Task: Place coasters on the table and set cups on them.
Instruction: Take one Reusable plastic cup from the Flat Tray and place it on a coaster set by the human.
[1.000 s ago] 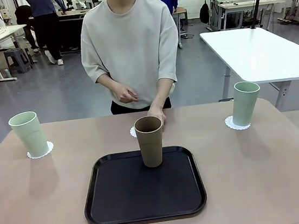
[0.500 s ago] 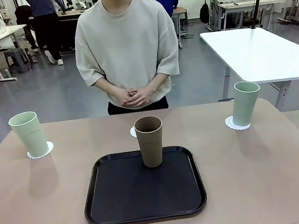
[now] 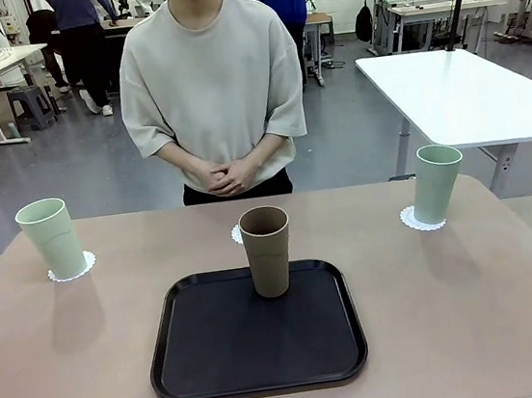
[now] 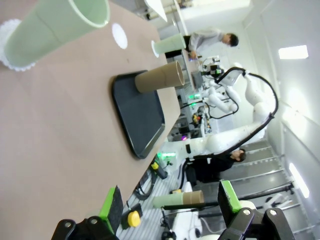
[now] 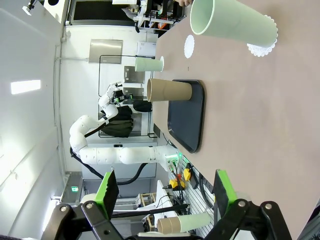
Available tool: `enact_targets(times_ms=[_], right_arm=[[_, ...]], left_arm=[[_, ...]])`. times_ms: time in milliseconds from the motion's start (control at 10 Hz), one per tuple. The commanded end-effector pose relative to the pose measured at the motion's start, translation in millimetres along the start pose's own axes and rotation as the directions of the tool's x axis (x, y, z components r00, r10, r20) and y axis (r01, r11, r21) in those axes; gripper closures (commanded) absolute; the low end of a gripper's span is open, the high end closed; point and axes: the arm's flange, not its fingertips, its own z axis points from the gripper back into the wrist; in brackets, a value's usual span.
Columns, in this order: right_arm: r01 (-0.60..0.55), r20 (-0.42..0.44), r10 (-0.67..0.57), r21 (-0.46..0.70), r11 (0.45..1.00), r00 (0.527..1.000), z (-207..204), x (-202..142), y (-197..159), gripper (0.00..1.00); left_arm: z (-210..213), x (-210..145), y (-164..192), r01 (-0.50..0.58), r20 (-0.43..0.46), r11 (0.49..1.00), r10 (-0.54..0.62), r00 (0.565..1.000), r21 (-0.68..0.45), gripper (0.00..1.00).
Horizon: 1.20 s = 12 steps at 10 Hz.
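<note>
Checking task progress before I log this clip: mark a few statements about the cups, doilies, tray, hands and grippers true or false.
1. The brown tapered tumbler stands upright on the black tray. True.
2. The left pale green tumbler and right pale green tumbler stand on the left doily and right doily, white lacy paper rounds. True.
3. The middle doily beyond the tray carries a cup. False: it lies bare on the beige-pink table.
4. The person's hands touch the brown tumbler. False: they are clasped at the body.
5. The left gripper is shut on a cup. False: it is open and empty, like the right gripper.
</note>
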Motion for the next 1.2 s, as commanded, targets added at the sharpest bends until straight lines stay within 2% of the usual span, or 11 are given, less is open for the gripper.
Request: enact_targets(times_ms=[0, 100, 200, 400, 500, 900, 1100], right_arm=[[-0.005, 0.013, 0.005, -0.003, 1.0, 1.0, 1, -1, 1, 0.0], [-0.005, 0.013, 0.005, -0.003, 1.0, 1.0, 1, -1, 1, 0.0], [-0.005, 0.013, 0.005, -0.003, 1.0, 1.0, 1, -1, 1, 0.0], [-0.005, 0.013, 0.005, -0.003, 1.0, 1.0, 1, -1, 1, 0.0], [-0.005, 0.013, 0.005, -0.003, 1.0, 1.0, 1, -1, 1, 0.0], [-0.005, 0.013, 0.005, -0.003, 1.0, 1.0, 1, -1, 1, 0.0], [-0.005, 0.013, 0.005, -0.003, 1.0, 1.0, 1, -1, 1, 0.0]], left_arm=[[3, 8, -45, 0.119, -0.107, 0.985, -0.106, 0.989, 0.126, 0.0], [-4, 24, -72, 0.157, -0.188, 0.961, -0.115, 0.975, 0.227, 0.0], [-12, 36, -99, 0.176, -0.221, 0.935, -0.11, 0.969, 0.306, 0.0], [-45, 61, -141, 0.259, -0.305, 0.862, -0.129, 0.944, 0.437, 0.0], [-69, 75, -156, 0.308, -0.367, 0.809, -0.123, 0.922, 0.501, 0.0], [-162, 122, -167, 0.464, -0.519, 0.638, -0.116, 0.847, 0.614, 0.0], [-199, 129, -169, 0.545, -0.56, 0.516, -0.143, 0.816, 0.662, 0.0]])
